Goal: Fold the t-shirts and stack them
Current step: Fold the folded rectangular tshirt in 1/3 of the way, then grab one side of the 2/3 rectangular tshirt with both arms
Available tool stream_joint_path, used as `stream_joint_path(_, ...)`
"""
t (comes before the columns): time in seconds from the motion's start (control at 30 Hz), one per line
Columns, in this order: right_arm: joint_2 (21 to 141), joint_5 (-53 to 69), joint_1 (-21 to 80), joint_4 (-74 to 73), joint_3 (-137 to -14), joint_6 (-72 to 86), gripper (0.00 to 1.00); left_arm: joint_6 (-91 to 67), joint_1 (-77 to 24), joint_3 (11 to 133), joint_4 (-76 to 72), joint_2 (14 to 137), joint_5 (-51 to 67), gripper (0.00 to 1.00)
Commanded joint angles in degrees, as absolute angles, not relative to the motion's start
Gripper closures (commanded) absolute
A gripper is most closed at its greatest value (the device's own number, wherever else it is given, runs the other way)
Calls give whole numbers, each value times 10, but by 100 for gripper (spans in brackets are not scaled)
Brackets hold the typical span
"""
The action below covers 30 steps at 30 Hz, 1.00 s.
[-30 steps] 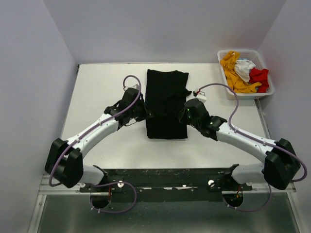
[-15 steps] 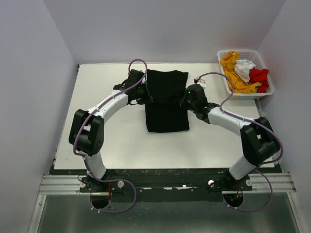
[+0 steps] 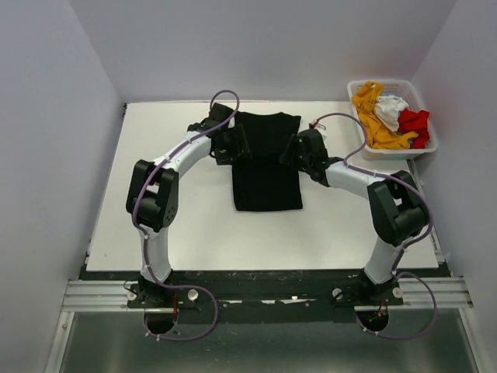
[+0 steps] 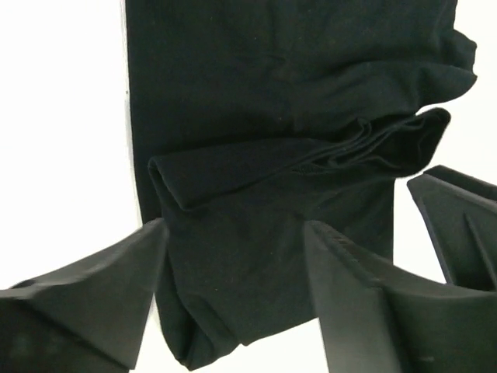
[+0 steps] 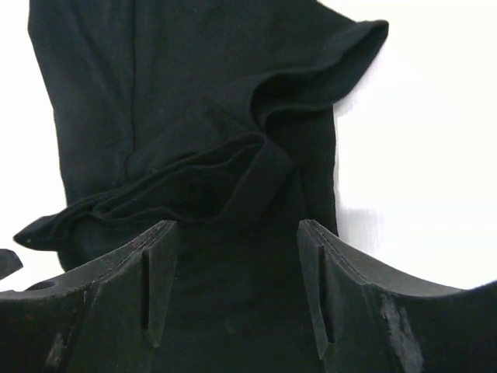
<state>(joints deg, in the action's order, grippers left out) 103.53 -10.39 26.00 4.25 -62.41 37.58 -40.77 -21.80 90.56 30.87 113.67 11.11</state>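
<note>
Black t-shirt (image 3: 266, 175) lies flat in the middle of the table (image 3: 171, 225), folded into a long narrow strip running near to far. Near hem is square; the far end is a bit wider.

Left gripper (image 3: 237, 144) is at the strip's left edge, on the far half. Jaws are apart and nothing is pinched. In the left wrist view both fingers (image 4: 101, 299) stand wide with the black cloth lying loose under the gap. A bunched fold ridge runs across the shirt just beyond the fingertips.

Right gripper (image 3: 293, 152) is at the strip's right edge, roughly opposite the left one. Jaws are also apart and hold nothing. In the right wrist view the fingers (image 5: 365, 311) straddle the cloth. Ahead of them there is a rumpled fold and a sleeve hem curling up toward the right edge.

Can't tell from any view whether the fingertips touch the cloth or sit just above it.

Both arms reach forward and bend inward over the table, with their elbows out to the sides.

Basket (image 3: 423, 144) is at the far right corner of the table, well apart from the black shirt. It holds a crumpled, unfolded pile: orange-yellow shirt (image 3: 373, 116) on the left and draped toward the near side, white shirt (image 3: 390, 109) in the middle, red shirt (image 3: 414, 123) on the right.
</note>
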Motion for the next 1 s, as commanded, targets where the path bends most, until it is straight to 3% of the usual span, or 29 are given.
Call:
stream_joint_path(0.0,1019,-107,255,31,-654,363,27,-378,-212,942,340,1120,115,16)
stream_joint_path(0.13,964,-65,254,33,-608,358,18,-387,-214,845,296,1043,129,2)
stream_joint_path(0.27,900,-5,255,65,-534,349,17,-405,-223,706,253,954,136,1)
stream_joint_path(0.4,904,156,256,103,-535,327,15,-427,-230,569,202,879,158,1)
stream_joint_path(0.47,936,250,265,147,-538,334,1,-436,-231,521,187,844,156,1)
stream_joint_path(0.53,979,294,278,172,-557,339,0,-447,-231,482,176,815,151,1)
stream_joint_path(0.73,1116,277,294,195,-687,325,0,-452,-232,435,174,777,122,1)
stream_joint_path(0.97,1275,118,292,137,-878,309,0,-450,-232,455,154,813,143,1)
